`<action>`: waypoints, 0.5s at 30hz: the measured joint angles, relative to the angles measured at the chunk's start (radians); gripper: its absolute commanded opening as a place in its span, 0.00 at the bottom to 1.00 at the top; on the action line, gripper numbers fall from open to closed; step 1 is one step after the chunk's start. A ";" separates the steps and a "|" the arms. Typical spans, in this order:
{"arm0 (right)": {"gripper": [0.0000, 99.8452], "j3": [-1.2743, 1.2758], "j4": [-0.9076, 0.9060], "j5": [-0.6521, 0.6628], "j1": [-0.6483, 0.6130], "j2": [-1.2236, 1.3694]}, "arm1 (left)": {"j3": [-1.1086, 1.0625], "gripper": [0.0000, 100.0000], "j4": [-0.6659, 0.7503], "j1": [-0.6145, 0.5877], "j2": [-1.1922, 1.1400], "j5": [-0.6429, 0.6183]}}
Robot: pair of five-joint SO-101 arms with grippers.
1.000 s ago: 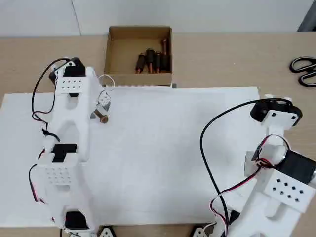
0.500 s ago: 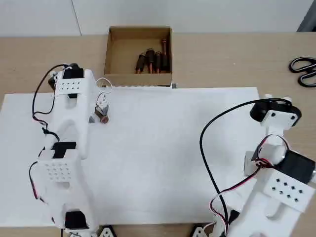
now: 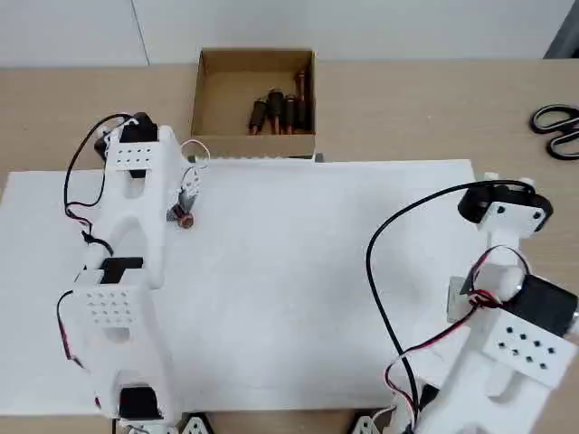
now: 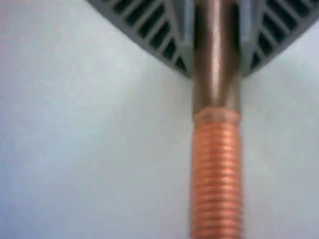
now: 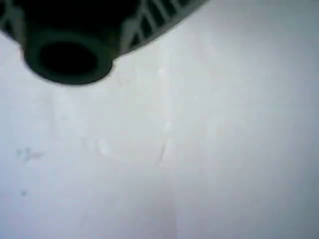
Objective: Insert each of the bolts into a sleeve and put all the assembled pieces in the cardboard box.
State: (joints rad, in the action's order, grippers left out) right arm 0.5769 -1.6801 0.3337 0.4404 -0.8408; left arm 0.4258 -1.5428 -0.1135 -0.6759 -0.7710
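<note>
Two arms in the overhead shot. The left arm point(image 3: 127, 271) runs up the left side of the frame. Its left hand point(image 3: 186, 201) hangs over the white sheet point(image 3: 317, 289), a bit below the cardboard box's point(image 3: 206, 99) lower left corner. It's pinched shut on a bolt point(image 3: 185, 218), with the copper end poking out underneath. The box sits at top centre on the table point(image 3: 407, 108), and a handful of assembled pieces point(image 3: 279, 110) are lying in its right half. The right arm point(image 3: 516, 344) is folded up in the lower right corner, with its wrist over the sheet's right edge. A pair of scissors point(image 3: 556, 127) is way off at the upper right.

Left wrist cam: the left hand point(image 4: 216, 69) has both grey ribbed jaws closed tight on the bolt's point(image 4: 216, 169) smooth shank. The threaded copper part sticks straight out past them over the white sheet.

Right wrist cam: the right hand point(image 5: 75, 20) looks clamped on a black sleeve point(image 5: 67, 59). The open end of the sleeve faces the camera, and it's hanging just above the sheet.
</note>
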 measured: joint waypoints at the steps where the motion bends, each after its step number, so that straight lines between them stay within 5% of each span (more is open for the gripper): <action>1: 0.00 0.000 0.000 0.000 0.000 0.000 | 0.031 0.00 -0.028 -0.002 -0.006 0.000; 7: 0.00 0.000 0.000 0.000 0.000 0.000 | 0.224 0.00 -0.170 -0.009 -0.023 -0.137; 15: 0.00 0.000 0.000 0.000 0.000 0.000 | 0.282 0.00 -0.180 -0.017 -0.023 -0.574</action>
State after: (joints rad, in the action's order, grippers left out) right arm 0.5769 -1.6801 0.3337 0.4404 -0.8408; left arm 0.7081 -1.7223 -0.1304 -0.6989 -1.3449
